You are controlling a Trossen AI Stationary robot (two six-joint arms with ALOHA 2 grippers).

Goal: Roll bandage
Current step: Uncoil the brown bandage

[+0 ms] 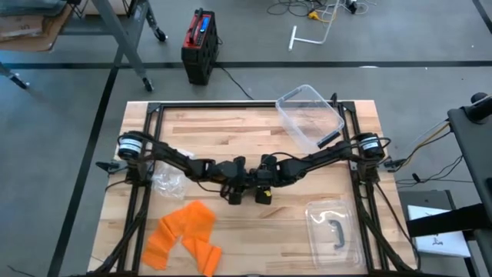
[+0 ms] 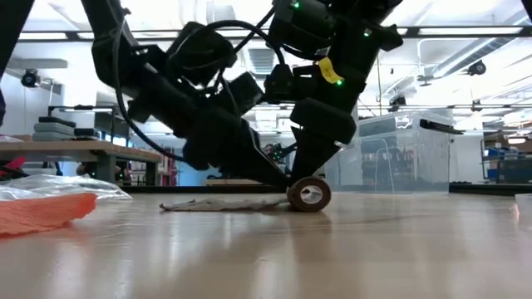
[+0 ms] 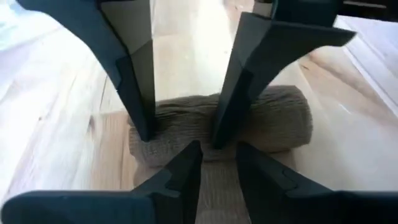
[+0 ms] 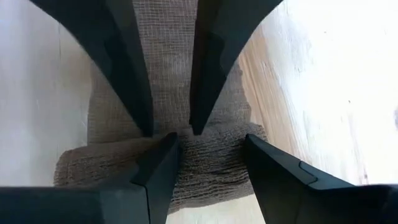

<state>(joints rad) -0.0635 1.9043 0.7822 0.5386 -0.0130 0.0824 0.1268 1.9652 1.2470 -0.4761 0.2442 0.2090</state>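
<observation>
The grey-brown bandage lies on the wooden table at its middle. Its rolled end [image 2: 309,193] stands on the table, and its flat tail [image 2: 218,203] lies stretched toward the table's left. In the high view both grippers hide it. My left gripper [image 3: 217,148] comes in low from the left, open by a narrow gap, its tips where the tail meets the roll. My right gripper [image 4: 211,142] stands over the roll [image 4: 155,168] from the right, open, with its tips on it. My left gripper sets both fingertips [image 4: 144,127] on the flat tail right beside the roll, slanting down from the table's left. The fingers stand apart within the strip's width, with cloth showing between them. My right gripper rests both fingertips [image 3: 144,130] on top of the roll [image 3: 273,118], coming steeply from above and the right. The fingers lie across the roll, apart from each other. The roll sits on the table.
An orange cloth [image 1: 184,235] lies near the left front corner, with a clear plastic bag [image 1: 167,181] beside the left arm. A clear box [image 1: 311,115] stands at the far right, and its lid with a handle [image 1: 334,231] lies at the near right.
</observation>
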